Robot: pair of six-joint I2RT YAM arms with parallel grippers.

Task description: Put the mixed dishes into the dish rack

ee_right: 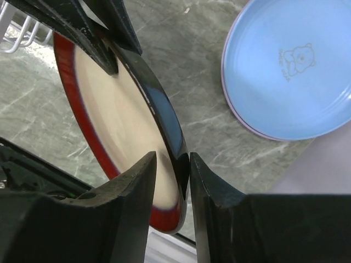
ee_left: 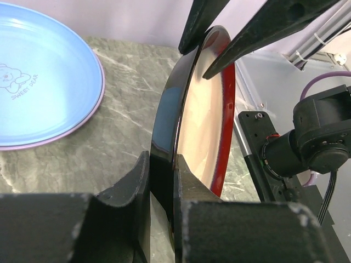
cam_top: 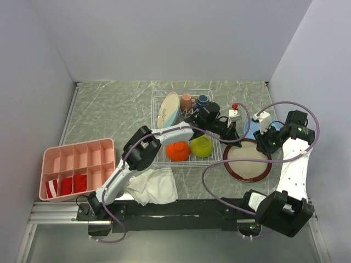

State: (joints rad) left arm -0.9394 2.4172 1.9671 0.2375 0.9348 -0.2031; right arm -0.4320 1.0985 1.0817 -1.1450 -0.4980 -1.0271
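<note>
A cream plate with a dark-red rim and glossy black underside [cam_top: 248, 160] sits tilted to the right of the dish rack [cam_top: 159, 159]. My left gripper [cam_top: 232, 133] is shut on its rim [ee_left: 164, 142]. My right gripper [cam_top: 264, 141] straddles the same rim [ee_right: 164, 118] a short way along. Its jaws are open, with one finger against the black underside and a gap at the other. The rack holds an upright cream-and-blue plate [cam_top: 168, 109], a pink mug [cam_top: 187, 101], a dark-blue mug [cam_top: 203, 100], an orange bowl [cam_top: 177, 150] and a lime-green bowl [cam_top: 202, 146]. A light-blue plate [cam_top: 253, 129] lies flat behind.
A pink divided tray [cam_top: 77, 167] sits at the left. A crumpled white cloth [cam_top: 153, 186] lies near the left arm's base. The light-blue plate has a lavender rim [ee_right: 288, 71]. A purple cable loops over the right side. Walls close in the table.
</note>
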